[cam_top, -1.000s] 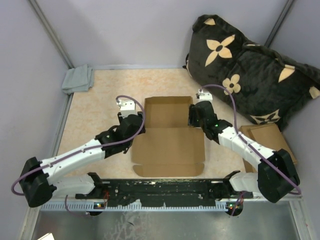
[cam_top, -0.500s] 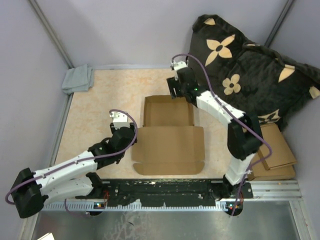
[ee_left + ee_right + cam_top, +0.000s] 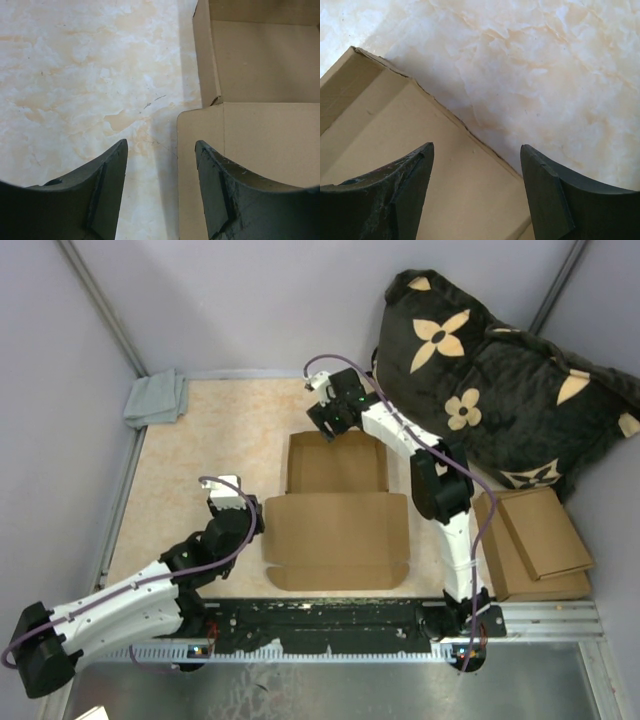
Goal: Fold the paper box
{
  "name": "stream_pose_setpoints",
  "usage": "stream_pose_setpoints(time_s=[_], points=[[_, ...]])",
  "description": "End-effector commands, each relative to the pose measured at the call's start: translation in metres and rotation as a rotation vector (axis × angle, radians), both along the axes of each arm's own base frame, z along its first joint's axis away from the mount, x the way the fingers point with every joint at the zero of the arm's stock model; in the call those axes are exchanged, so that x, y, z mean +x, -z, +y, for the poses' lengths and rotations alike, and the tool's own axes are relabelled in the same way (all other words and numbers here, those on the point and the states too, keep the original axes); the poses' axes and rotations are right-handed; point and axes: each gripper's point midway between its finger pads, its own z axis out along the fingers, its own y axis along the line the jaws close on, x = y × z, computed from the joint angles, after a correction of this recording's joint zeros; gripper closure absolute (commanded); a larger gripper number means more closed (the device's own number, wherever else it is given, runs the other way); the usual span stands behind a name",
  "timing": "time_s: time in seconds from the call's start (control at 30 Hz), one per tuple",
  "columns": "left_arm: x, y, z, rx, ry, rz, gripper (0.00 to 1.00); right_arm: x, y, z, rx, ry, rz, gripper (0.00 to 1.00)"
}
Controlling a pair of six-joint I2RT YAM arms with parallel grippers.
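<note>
Marbled beige table [image 3: 200, 450], lilac walls [image 3: 250, 300]

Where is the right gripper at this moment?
In the top view the right gripper hangs open above the far wall of the paper box, near its far-left corner, left of the black pillow.

9 o'clock of paper box [image 3: 335, 525]: open tabletop [image 3: 200, 460]; pillow [image 3: 500, 390] crowds 2 o'clock, cardboard pile [image 3: 535, 540] 4, cloth [image 3: 157, 398] 10.

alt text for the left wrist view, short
Two dark fingers, spread open and holding nothing, hover over a marbled tabletop. The brown paper box fills the right side: its flat panel runs beneath one finger, with a walled tray section beyond.
</note>
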Motion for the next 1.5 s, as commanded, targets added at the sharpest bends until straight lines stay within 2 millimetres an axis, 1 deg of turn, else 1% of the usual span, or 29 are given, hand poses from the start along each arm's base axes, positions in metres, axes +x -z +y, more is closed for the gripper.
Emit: stream_pose_setpoints(time_s=[0.0, 0.1, 0.2, 0.37, 0.47, 0.57, 0.73, 0.9, 1.03, 1.1, 1.13, 1.17, 1.23, 1.27, 1.3, 1.33, 1.4, 1.43, 1.47], points=[[-0.001, -0.008, 0.006, -0.040, -0.015, -0.046, 0.37, 0.014, -0.016, 0.009, -0.006, -0.078, -0.040, 0.29], [-0.002, -0.008, 0.008, -0.060, -0.014, -0.056, 0.37, 0.019, -0.008, 0.010, -0.027, -0.091, -0.031, 0.29], [-0.003, -0.006, 0.009, -0.068, -0.019, -0.055, 0.37, 0.020, 0.003, 0.013, -0.039, -0.111, -0.013, 0.29], [-0.004, 0.002, 0.007, -0.076, -0.024, -0.035, 0.37, 0.022, 0.018, 0.014, -0.052, -0.117, 0.013, 0.29], [-0.005, 0.009, 0.008, -0.076, -0.024, -0.026, 0.37, 0.021, 0.027, 0.014, -0.051, -0.103, 0.033, 0.31], [-0.006, 0.016, 0.009, -0.079, -0.030, -0.018, 0.37, 0.028, 0.033, 0.008, -0.066, -0.030, 0.034, 0.40], [-0.008, 0.025, 0.011, -0.082, -0.039, -0.005, 0.37, 0.035, 0.038, -0.005, -0.090, 0.079, 0.034, 0.63], [-0.009, 0.028, 0.012, -0.082, -0.042, 0.000, 0.37, 0.037, 0.029, -0.020, -0.064, 0.194, 0.046, 0.76], [-0.008, 0.024, 0.011, -0.085, -0.041, -0.006, 0.38, 0.028, 0.021, -0.034, -0.008, 0.292, 0.084, 0.86], [-0.007, 0.020, 0.011, -0.084, -0.039, -0.012, 0.38, 0.019, 0.018, -0.040, 0.034, 0.345, 0.121, 0.89], [-0.007, 0.018, 0.010, -0.080, -0.037, -0.014, 0.38, 0.010, 0.017, -0.043, 0.046, 0.361, 0.146, 0.90], [-0.006, 0.015, 0.010, -0.079, -0.035, -0.016, 0.37, 0.001, 0.016, -0.044, 0.059, 0.375, 0.173, 0.90], [-0.005, 0.009, 0.009, -0.080, -0.039, -0.023, 0.38, -0.025, 0.022, -0.046, 0.096, 0.403, 0.249, 0.90], [-0.004, 0.006, 0.009, -0.082, -0.041, -0.029, 0.37, -0.039, 0.016, -0.041, 0.151, 0.392, 0.278, 0.89], [-0.003, 0.002, 0.008, -0.086, -0.041, -0.033, 0.38, -0.058, 0.030, -0.044, 0.161, 0.409, 0.337, 0.86], [-0.002, -0.001, 0.006, -0.089, -0.037, -0.036, 0.37, -0.083, 0.036, -0.040, 0.215, 0.400, 0.398, 0.77], [-0.001, -0.007, 0.003, -0.096, -0.032, -0.040, 0.37, -0.123, 0.036, -0.031, 0.305, 0.386, 0.461, 0.73], [0.000, -0.009, 0.001, -0.101, -0.027, -0.042, 0.37, -0.145, 0.031, -0.021, 0.356, 0.368, 0.478, 0.70], [0.001, -0.012, 0.000, -0.106, -0.024, -0.046, 0.37, -0.168, 0.025, -0.009, 0.388, 0.316, 0.490, 0.65]])
